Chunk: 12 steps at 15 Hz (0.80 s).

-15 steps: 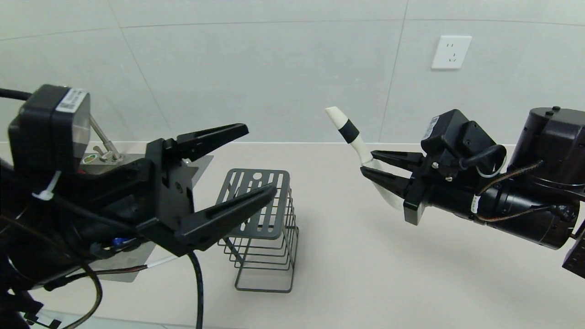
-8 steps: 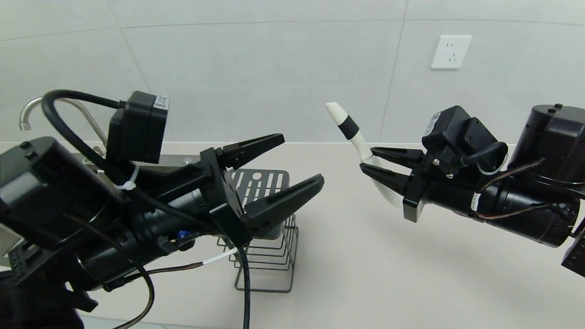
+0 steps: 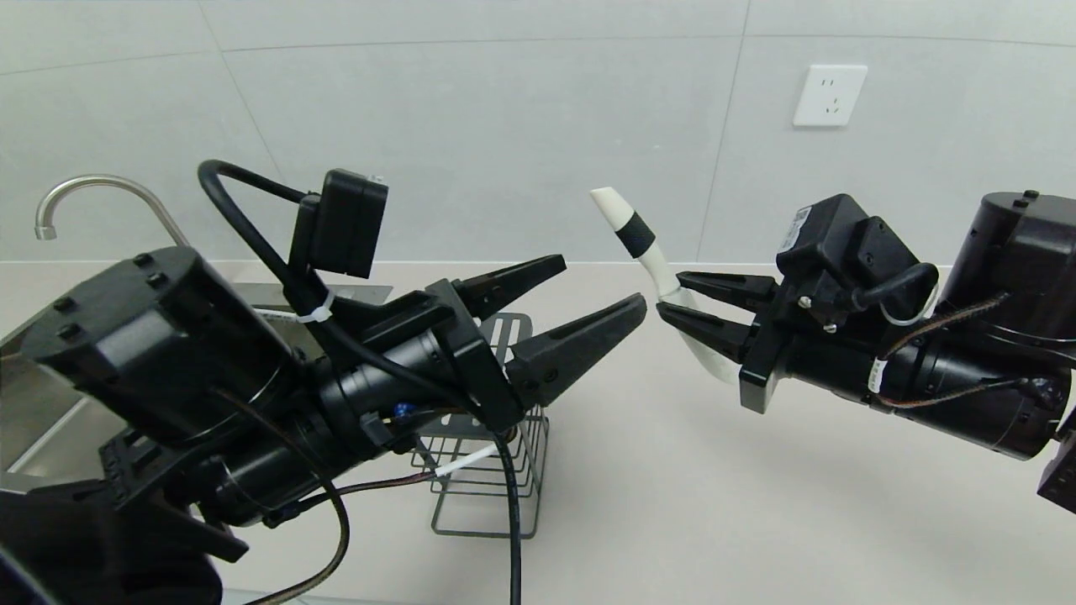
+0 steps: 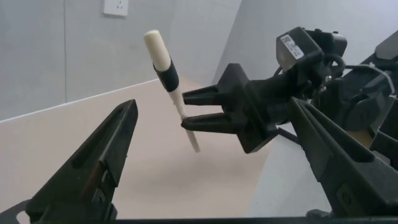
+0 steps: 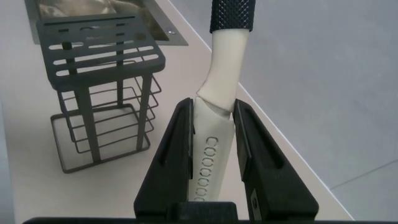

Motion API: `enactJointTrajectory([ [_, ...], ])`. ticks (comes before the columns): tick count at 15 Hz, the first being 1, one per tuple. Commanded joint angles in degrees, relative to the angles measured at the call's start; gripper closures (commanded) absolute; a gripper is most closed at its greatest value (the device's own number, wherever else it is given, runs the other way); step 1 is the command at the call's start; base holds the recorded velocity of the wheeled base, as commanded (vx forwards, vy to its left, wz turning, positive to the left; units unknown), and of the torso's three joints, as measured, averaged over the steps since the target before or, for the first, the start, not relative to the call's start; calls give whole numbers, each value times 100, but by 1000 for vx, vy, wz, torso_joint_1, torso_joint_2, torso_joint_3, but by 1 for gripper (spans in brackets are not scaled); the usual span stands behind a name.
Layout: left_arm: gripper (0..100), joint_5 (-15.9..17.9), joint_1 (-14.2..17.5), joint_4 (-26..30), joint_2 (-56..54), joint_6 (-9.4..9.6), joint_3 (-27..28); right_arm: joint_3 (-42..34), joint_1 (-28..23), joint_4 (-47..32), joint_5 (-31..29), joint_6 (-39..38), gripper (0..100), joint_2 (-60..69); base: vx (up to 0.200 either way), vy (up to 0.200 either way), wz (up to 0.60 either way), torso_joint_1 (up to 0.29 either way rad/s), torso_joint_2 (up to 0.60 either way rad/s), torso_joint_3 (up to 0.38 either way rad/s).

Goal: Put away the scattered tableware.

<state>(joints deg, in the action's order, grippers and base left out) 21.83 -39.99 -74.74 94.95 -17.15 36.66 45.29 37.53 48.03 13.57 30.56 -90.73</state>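
Head view: elevated, facing forward and down over the pale beige countertop (image 3: 714, 504) toward the grey tiled wall (image 3: 504, 126). Left wrist view: behind the left gripper (image 3: 601, 281), facing the right gripper (image 4: 184, 111) nearby. Right wrist view: very close, along its own jaws. All three share the white, black-banded utensil (image 3: 651, 256).

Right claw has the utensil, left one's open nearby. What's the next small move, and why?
Probably ease the left claw forward until it straddles the utensil at its banded handle. The right claw is shut on the utensil lower down, the handle sticks up free, and the rack stands below the left claw.
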Motion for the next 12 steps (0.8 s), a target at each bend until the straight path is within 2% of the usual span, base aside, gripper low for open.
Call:
enactJointTrajectory([
  [1, 0, 14, -9, -5, 120, 10, 43, -38, 52, -4, 14, -6, 100, 109, 0, 0, 0, 0, 0, 0],
  [3, 0, 93, -9, -102, 261, 45, 193, -178, 70, -4, 146, -6, 100, 320, 0, 0, 0, 0, 0, 0],
  [5, 0, 418, -115, -375, 428, 63, 210, -389, 61, -4, 164, -15, 100, 548, 0, 0, 0, 0, 0, 0],
  [8, 0, 427, -291, -401, 639, 151, 386, -565, 52, -4, 164, -15, 100, 838, 0, 0, 0, 0, 0, 0],
  [9, 0, 418, -343, -392, 753, 168, 597, -600, 43, -13, 164, -15, 100, 988, 0, 0, 0, 0, 0, 0],
  [12, 0, 418, -449, -392, 929, 168, 913, -890, 35, -22, 164, -15, 100, 1251, 0, 0, 0, 0, 0, 0],
])
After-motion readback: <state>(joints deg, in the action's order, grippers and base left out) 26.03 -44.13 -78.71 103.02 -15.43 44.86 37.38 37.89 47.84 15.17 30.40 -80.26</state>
